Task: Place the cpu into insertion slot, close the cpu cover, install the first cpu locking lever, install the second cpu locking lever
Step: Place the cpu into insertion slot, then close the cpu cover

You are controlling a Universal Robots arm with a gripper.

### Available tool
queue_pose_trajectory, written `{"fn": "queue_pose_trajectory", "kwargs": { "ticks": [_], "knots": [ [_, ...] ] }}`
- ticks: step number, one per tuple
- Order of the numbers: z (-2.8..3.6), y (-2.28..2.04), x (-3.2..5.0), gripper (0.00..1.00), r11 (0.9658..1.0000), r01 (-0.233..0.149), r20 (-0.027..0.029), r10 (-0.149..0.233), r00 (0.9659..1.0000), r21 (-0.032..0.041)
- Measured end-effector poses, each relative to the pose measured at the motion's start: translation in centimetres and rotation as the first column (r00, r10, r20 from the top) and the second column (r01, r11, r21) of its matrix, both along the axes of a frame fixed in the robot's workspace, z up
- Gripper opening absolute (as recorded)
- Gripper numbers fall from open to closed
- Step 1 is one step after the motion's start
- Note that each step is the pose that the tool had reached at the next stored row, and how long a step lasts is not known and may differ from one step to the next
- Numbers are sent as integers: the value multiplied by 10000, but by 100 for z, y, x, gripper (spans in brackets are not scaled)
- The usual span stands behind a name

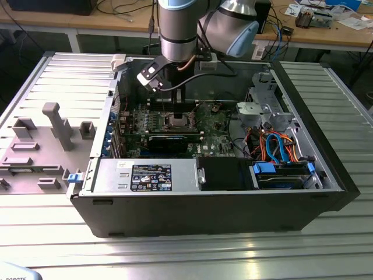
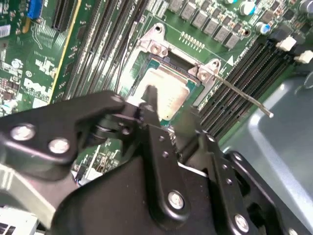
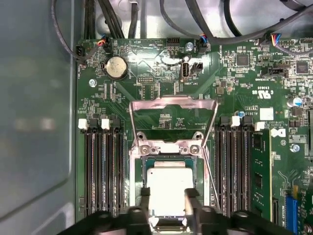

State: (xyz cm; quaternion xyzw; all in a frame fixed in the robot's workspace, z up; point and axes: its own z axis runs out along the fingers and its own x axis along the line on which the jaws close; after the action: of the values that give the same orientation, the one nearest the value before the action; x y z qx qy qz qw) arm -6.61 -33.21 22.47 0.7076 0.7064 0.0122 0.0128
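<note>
Inside insertion slot (image 3: pixel 136 171), cpu (image 3: pixel 168 188), cpu cover (image 3: pixel 173 101) raised

The silver-topped cpu (image 3: pixel 168 188) is seen lying flat within the insertion slot (image 3: pixel 168 157), mid-board in the exterior view. The cpu cover (image 3: pixel 173 102) is swung open, and a thin locking lever (image 3: pixel 211 176) is left unlatched beside the slot

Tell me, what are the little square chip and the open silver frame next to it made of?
The cpu looks metal-topped: a flat silver-grey lid with a dull, even sheen. What lies under that lid cannot be seen. The cpu cover, swung open, looks like thin stamped sheet metal, probably steel: bright silver, with bent edges and a big cut-out middle.
</note>
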Motion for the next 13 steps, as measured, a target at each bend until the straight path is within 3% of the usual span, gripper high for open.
{"fn": "queue_pose_trajectory", "kwargs": {
  "ticks": [1, 3, 4, 13],
  "knots": [
    [0, 0, 9, 37, 10000, 0, -2, 0, 10000, 0],
    [0, 0, 18, 25, 10000, -10, -3, 10, 10000, 0],
    [0, 0, 19, 13, 10000, -29, -3, 29, 10000, 0],
    [0, 0, 29, 11, 10000, -32, -3, 32, 10000, -11]
  ]
}}
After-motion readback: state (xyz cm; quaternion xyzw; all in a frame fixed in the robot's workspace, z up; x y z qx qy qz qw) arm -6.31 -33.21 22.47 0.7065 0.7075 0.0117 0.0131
